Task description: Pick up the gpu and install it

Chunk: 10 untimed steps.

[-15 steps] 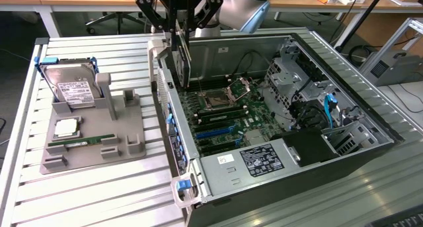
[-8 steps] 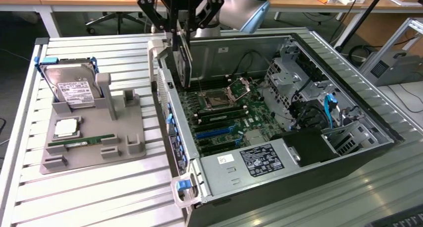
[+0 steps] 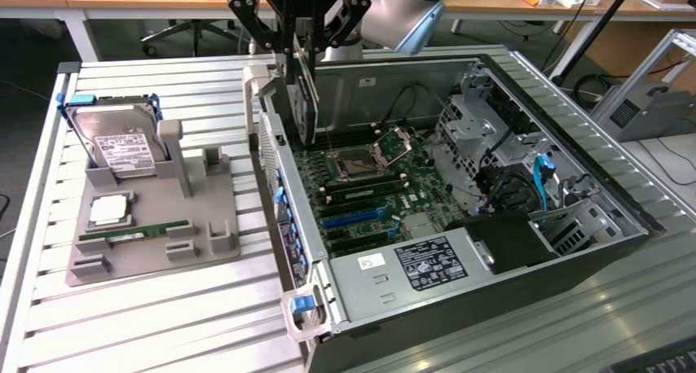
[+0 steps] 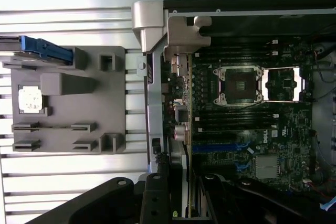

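**Claw** (image 3: 301, 54): black, two fingers, pointing straight down. It is closed partway onto the upper edge of the graphics card and holds it.

**Graphics card** (image 3: 308, 104): a thin flat board seen edge-on, hanging upright directly beneath the claw. It sits toward the tabletop's far edge, just inside the computer case wall that faces the grey tray. Its lower edge is over the far corner of the motherboard. Whether it touches the board cannot be told. In the wrist view the card (image 4: 179, 177) runs between the two fingers, above the board's port-side edge.

**Computer case** (image 3: 609, 194): lies on its side with the panel off, filling the tabletop's half at the exterior view's right.

**Motherboard** (image 3: 359, 202): green, inside the case, with the processor socket (image 3: 364, 161) open and blue slots (image 3: 354, 218) nearer the front edge.

**Grey tray** (image 3: 152, 263): sits toward the tabletop's edge at the exterior view's left, well apart from the claw. It carries:
- a hard drive (image 3: 120, 141) propped on edge at the far end
- a processor chip (image 3: 111, 212) lying flat
- a memory stick (image 3: 136, 233) standing on its long edge

**Tabletop** (image 3: 163, 324): slatted metal.
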Motion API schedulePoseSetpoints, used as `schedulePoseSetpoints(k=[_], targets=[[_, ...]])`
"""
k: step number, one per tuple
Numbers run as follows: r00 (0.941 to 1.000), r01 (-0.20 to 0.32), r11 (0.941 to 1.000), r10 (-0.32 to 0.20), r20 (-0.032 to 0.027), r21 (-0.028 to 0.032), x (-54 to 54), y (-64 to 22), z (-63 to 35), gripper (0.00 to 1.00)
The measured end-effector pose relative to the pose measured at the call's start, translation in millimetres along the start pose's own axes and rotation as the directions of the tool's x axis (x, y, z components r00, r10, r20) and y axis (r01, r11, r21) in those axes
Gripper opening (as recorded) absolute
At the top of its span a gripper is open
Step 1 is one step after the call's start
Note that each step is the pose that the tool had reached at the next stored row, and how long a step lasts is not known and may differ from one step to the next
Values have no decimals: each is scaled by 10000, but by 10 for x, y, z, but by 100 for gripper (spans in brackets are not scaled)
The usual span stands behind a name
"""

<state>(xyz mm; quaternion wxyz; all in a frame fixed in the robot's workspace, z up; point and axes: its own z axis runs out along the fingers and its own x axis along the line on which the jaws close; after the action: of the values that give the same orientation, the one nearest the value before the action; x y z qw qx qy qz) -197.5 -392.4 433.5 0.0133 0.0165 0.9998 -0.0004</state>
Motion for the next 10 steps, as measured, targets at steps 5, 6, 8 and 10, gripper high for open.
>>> schedulePoseSetpoints(k=[5, 6, 8, 10], targets=[[10000, 0, 10000, 0, 0, 1, -9, -1, 2, 27], [10000, 0, 10000, 0, 0, 1, -11, -1, 3, 27], [10000, 0, 10000, 0, 0, 1, -14, -2, 3, 27], [10000, 0, 10000, 0, 0, 2, -19, -2, 5, 27]])
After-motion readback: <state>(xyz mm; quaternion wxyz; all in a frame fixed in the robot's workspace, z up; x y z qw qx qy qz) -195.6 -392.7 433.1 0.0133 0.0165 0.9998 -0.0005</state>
